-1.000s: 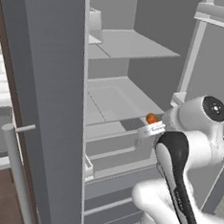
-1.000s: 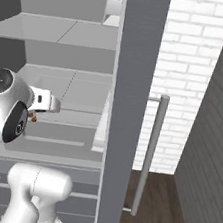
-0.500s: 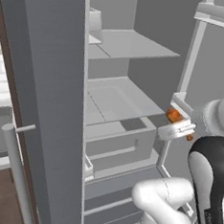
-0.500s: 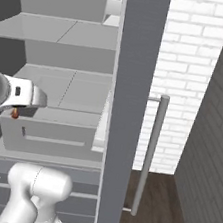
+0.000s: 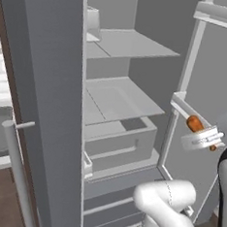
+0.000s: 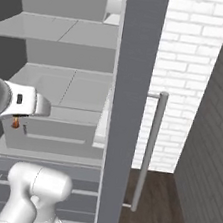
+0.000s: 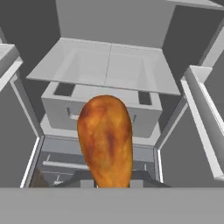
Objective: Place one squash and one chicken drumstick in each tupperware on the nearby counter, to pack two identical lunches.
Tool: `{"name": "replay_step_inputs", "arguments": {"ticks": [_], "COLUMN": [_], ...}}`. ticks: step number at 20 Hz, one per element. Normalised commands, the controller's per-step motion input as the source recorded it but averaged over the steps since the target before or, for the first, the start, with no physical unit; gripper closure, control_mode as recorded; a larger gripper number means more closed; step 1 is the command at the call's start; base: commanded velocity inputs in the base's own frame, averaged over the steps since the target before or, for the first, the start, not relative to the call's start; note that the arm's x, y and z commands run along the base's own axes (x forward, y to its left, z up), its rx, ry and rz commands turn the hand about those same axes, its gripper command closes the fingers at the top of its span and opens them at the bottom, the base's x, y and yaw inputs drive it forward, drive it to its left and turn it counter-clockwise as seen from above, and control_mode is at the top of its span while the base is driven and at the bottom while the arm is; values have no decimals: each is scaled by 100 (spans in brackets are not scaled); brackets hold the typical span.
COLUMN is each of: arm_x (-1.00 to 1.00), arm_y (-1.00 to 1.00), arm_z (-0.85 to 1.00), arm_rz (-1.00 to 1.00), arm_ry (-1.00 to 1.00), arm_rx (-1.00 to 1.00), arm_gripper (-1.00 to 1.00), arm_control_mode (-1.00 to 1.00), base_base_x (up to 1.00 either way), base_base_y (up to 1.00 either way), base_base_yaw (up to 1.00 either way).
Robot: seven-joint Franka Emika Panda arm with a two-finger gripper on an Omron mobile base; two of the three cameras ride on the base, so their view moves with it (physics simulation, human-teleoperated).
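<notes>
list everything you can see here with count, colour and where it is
chicken drumstick: one, orange-brown, held in the gripper, out in front of the open fridge
fridge: one, grey, doors open, shelves bare
fridge drawer: one, grey, under the lower shelf
door bins: several, pale, on the inside of the fridge doors
door handle: one, grey bar, beside the brick wall
brick wall: one, white, right of the fridge
gripper: one, white, shut on the drumstick

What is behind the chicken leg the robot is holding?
Behind the drumstick is the open fridge: a grey drawer with a bare shelf above it. The drumstick covers the drawer's middle, so anything there can't be seen.
</notes>
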Motion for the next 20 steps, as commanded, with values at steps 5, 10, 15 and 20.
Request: {"name": "replay_step_inputs", "arguments": {"ticks": [5,10,15,20], "arm_x": [0,0,0,0], "arm_y": [0,0,0,0], "arm_z": [0,0,0,0], "arm_rz": [0,0,0,0], "arm_ry": [0,0,0,0], "arm_rx": [0,0,0,0], "arm_gripper": [100,100,100,100], "arm_control_mode": [100,100,100,100], "base_base_x": [-79,-82,-60,-51], "base_base_y": [15,25,19,0], "base_base_yaw": [0,0,6,24]}}
